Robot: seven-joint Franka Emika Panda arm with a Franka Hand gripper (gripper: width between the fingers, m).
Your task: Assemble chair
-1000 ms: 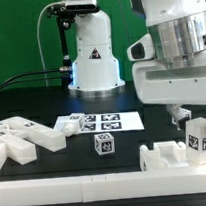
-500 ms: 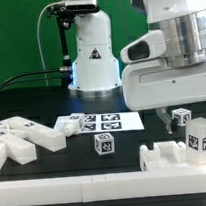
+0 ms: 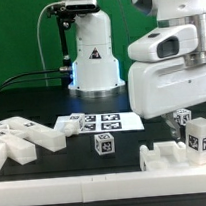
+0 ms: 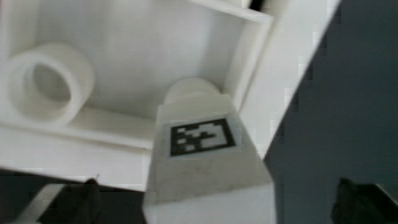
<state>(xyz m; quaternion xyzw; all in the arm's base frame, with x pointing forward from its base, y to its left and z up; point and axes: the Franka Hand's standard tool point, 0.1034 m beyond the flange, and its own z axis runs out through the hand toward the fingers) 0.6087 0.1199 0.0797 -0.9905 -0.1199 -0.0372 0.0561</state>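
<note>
The jaws stood wide apart, clamped on nothing. Directly beneath them rose a tagged white post [image 4: 205,150], in the gap between them and, as far as could be seen, touching neither side. It belonged to the chair [image 3: 165,154], a blocky white structure under the jaws. Just beyond the post lay a white slab [image 4: 107,60] of the chair, with a round hole [image 4: 48,85] in it. A small tagged cube [image 3: 182,117] stood near the post. Well away from the jaws, on the black worktop [image 3: 31,102], lay loose white bars [image 3: 24,139], the marker board [image 3: 97,121] and another small tagged cube [image 3: 104,143].
</note>
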